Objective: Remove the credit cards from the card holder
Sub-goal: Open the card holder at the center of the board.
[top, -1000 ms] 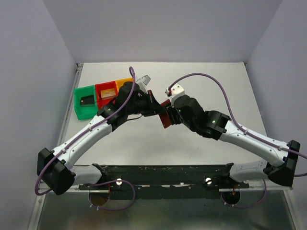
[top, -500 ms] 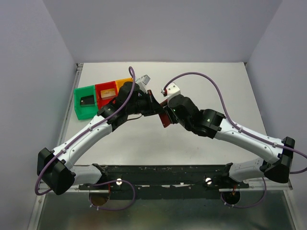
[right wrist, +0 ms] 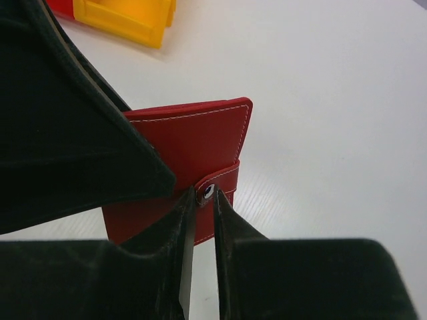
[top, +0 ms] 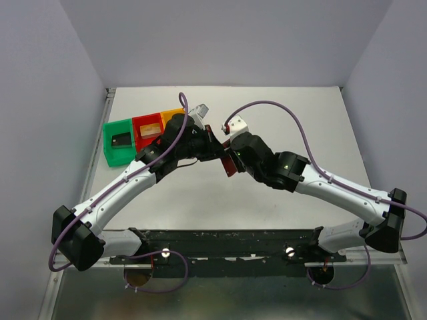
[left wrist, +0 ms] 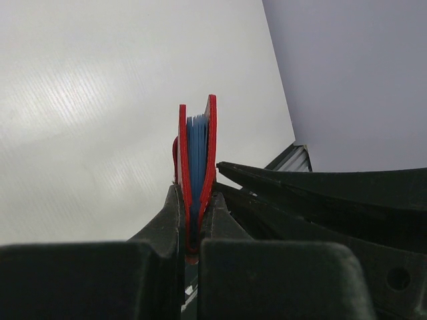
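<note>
Clamping the card holder (left wrist: 209, 143) in my left pincer (left wrist: 193, 203), right pincer (right wrist: 202, 200) narrow around its snap tab (right wrist: 221, 178), grip uncertain.

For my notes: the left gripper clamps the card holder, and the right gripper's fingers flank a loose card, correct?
No: the right gripper's fingers flank the card holder's snap tab, per the right wrist view. The rest holds.

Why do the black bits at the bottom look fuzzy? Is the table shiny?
Left wrist view: the fingers are blurry, too near the lens, and the table has soft glare streaks. Right wrist view: the card holder looks sharp.
</note>
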